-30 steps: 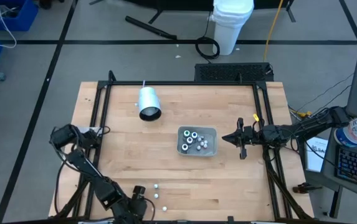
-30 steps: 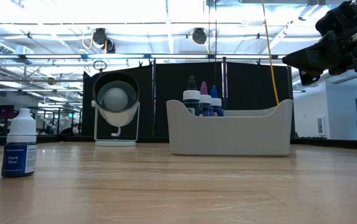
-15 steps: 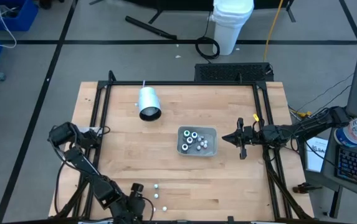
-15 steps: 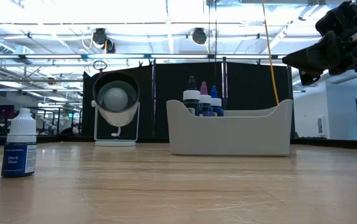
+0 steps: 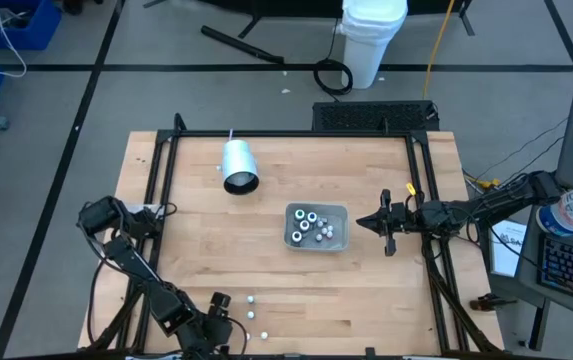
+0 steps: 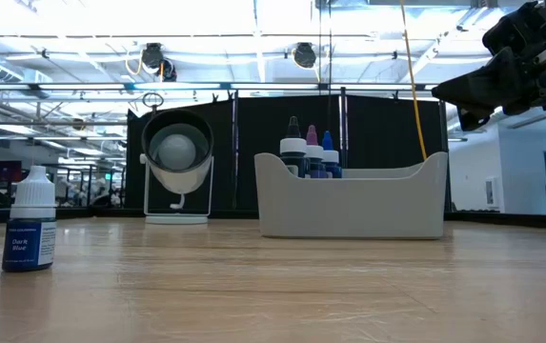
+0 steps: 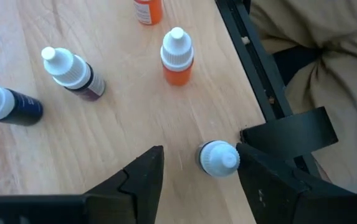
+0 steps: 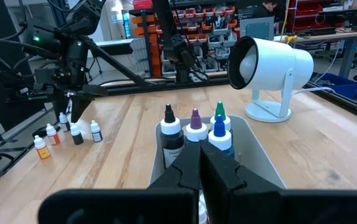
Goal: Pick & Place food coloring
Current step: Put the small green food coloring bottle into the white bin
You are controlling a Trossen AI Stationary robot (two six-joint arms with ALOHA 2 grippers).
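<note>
My left gripper (image 7: 198,163) is open at the table's near left (image 5: 220,303), slanting down. A food coloring bottle with a white cap (image 7: 218,158) stands upright on the wood between its fingers. More bottles stand just beyond it: an orange one (image 7: 177,57), a dark purple one (image 7: 72,70) and a dark blue one (image 7: 7,106). The grey tray (image 5: 316,226) mid-table holds several bottles (image 8: 194,127). My right gripper (image 5: 381,224) hangs shut and level, just right of the tray. My left gripper stands open around the bottle's white cap (image 7: 223,163), coming down at a slant from above. One finger (image 7: 262,171) is right beside the cap; I cannot tell whether it touches. The bottle stands upright on the table.
A white cylinder lamp (image 5: 238,165) stands at the far left of the table. A black frame rail (image 7: 247,56) runs along the near edge close to the left gripper. Bare wood lies between the loose bottles (image 5: 250,298) and the tray (image 6: 351,198).
</note>
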